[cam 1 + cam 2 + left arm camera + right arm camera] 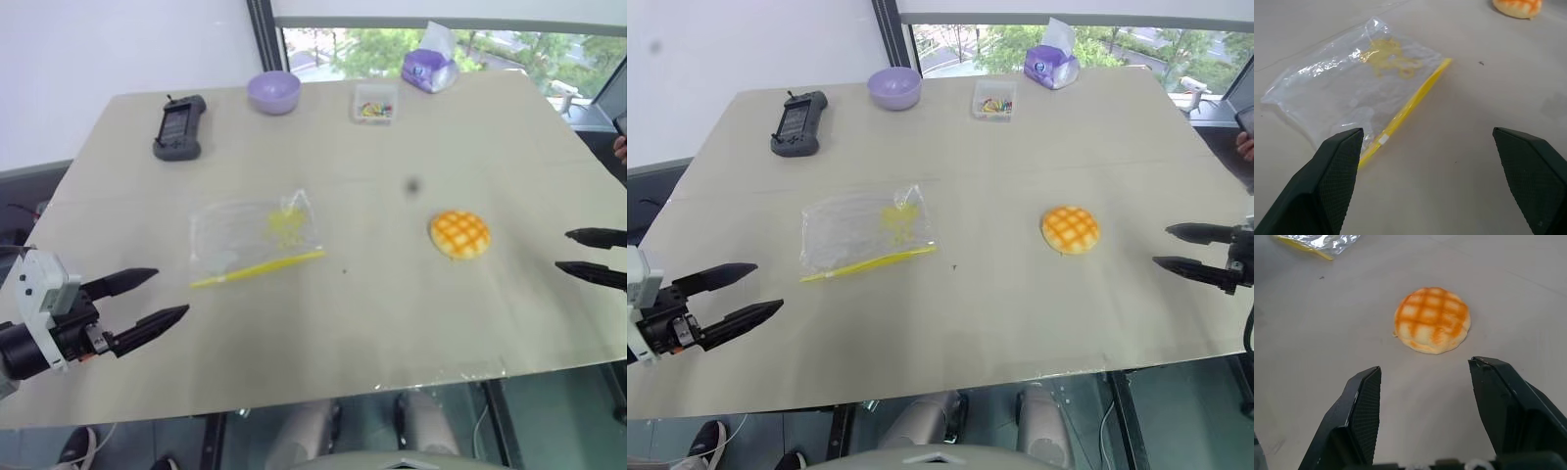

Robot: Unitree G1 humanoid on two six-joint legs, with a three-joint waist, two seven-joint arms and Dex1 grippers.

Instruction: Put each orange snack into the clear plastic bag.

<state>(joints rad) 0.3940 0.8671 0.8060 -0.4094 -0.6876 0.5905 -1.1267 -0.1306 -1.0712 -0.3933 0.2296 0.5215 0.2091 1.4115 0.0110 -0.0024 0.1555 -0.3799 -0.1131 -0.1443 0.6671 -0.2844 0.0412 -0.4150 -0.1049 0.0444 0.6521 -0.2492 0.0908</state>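
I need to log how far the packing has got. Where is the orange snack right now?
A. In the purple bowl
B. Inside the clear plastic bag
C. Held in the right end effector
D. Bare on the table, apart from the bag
D: the orange snack lies alone on the table, apart from the clear plastic bag, with the open right end effector short of it.
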